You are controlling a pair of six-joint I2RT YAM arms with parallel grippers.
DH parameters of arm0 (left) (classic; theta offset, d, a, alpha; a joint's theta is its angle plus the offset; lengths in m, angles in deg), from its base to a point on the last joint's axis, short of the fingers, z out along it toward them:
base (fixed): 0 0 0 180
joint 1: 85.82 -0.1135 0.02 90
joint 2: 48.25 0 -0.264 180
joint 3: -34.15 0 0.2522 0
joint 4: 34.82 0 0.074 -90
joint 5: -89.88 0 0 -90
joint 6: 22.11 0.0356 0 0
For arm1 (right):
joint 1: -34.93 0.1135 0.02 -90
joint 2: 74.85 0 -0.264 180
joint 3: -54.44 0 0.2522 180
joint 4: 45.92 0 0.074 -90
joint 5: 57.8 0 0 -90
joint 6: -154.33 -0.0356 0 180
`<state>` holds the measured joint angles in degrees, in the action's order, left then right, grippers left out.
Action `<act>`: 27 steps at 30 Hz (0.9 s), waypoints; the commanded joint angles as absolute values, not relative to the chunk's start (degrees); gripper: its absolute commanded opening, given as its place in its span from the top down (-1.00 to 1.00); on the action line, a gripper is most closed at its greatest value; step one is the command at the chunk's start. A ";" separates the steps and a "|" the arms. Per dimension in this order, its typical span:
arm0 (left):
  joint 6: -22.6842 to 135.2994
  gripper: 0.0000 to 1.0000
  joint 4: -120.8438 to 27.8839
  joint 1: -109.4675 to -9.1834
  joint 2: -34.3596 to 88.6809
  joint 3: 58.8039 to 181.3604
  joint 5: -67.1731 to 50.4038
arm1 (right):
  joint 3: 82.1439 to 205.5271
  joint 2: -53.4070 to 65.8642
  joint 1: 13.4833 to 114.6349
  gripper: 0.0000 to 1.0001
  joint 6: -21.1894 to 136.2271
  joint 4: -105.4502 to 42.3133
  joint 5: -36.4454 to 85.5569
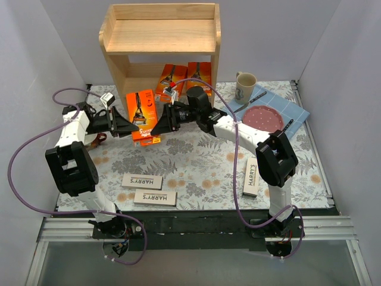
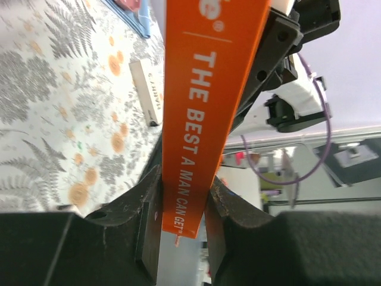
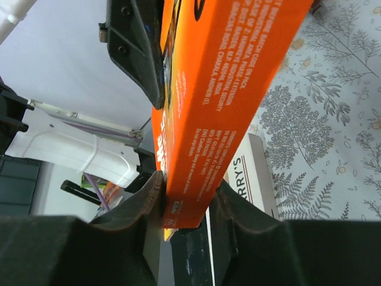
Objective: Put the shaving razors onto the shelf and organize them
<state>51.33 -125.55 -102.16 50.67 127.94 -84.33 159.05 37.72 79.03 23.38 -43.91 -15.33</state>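
An orange razor pack point(image 1: 141, 114) is held upright above the table in front of the shelf point(image 1: 161, 36), gripped from both sides. My left gripper point(image 1: 131, 126) is shut on its left edge, and the pack runs down the middle of the left wrist view point(image 2: 196, 107). My right gripper point(image 1: 157, 127) is shut on its right edge, seen close in the right wrist view point(image 3: 214, 101). Two more orange packs point(image 1: 171, 78) point(image 1: 199, 74) stand on the shelf's lower tier. Three white HARRY'S boxes lie on the table: two at front left point(image 1: 141, 180) point(image 1: 155, 197) and one at front right point(image 1: 251, 177).
A mug point(image 1: 244, 86), a pink plate point(image 1: 265, 117) and a blue cloth point(image 1: 292, 107) with utensils lie at the back right. The shelf's top tier point(image 1: 161, 37) holds nothing. Purple cables loop round both arms.
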 commanded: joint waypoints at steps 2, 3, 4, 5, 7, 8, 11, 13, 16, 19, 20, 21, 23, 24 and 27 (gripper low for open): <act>51.72 0.54 -128.04 -102.26 50.46 131.76 -90.04 | 157.59 33.87 79.14 0.63 27.24 -45.17 -14.30; 51.72 0.51 -128.04 -102.78 50.02 131.67 -89.34 | 157.41 33.69 79.05 0.89 27.16 -44.91 -14.04; 51.72 0.49 -128.12 -103.14 49.49 131.50 -87.77 | 157.32 33.52 78.97 0.94 27.16 -44.30 -13.25; 52.06 0.45 -128.04 -103.57 48.88 131.15 -86.97 | 157.32 33.43 78.62 0.97 27.16 -44.12 -12.89; 52.68 0.37 -128.04 -105.42 46.86 130.62 -83.38 | 157.15 32.90 78.26 0.97 27.16 -43.50 -12.28; 53.03 0.33 -127.51 -106.29 46.16 130.62 -82.14 | 157.06 32.73 77.83 0.97 27.16 -43.24 -12.10; 49.36 0.25 -118.26 -110.60 40.63 129.13 -75.83 | 156.62 31.76 76.86 0.97 27.24 -42.54 -11.57; 38.49 0.21 -106.31 -112.98 32.67 123.98 -71.25 | 156.36 31.15 76.59 0.97 27.42 -42.36 -11.31; 26.87 0.03 -76.79 -113.07 19.76 115.01 -61.40 | 156.18 30.71 76.07 0.97 27.86 -41.83 -10.78; 21.41 -0.21 -55.47 -111.93 19.85 109.00 -55.15 | 156.36 30.62 75.89 0.97 28.30 -41.22 -10.43; 20.70 -0.29 -50.65 -111.49 21.35 110.04 -53.66 | 156.53 30.62 75.80 0.97 28.39 -41.13 -10.43; 20.17 -0.31 -48.69 -110.62 22.41 110.40 -50.95 | 156.44 30.62 75.71 0.97 28.47 -40.69 -10.43; 19.28 -0.32 -40.02 -109.65 25.21 111.19 -47.43 | 156.18 30.53 75.80 0.97 28.56 -40.60 -10.17; 19.37 -0.32 -38.14 -108.43 26.10 111.72 -44.28 | 155.83 30.35 75.71 0.97 28.56 -40.51 -10.17; 20.77 -0.32 -33.38 -106.05 31.10 115.21 -41.96 | 155.04 29.92 75.54 0.97 28.21 -40.78 -9.82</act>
<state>22.44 -49.21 -108.76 25.75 111.27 -51.17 156.14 33.88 75.51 27.23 -38.95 -9.91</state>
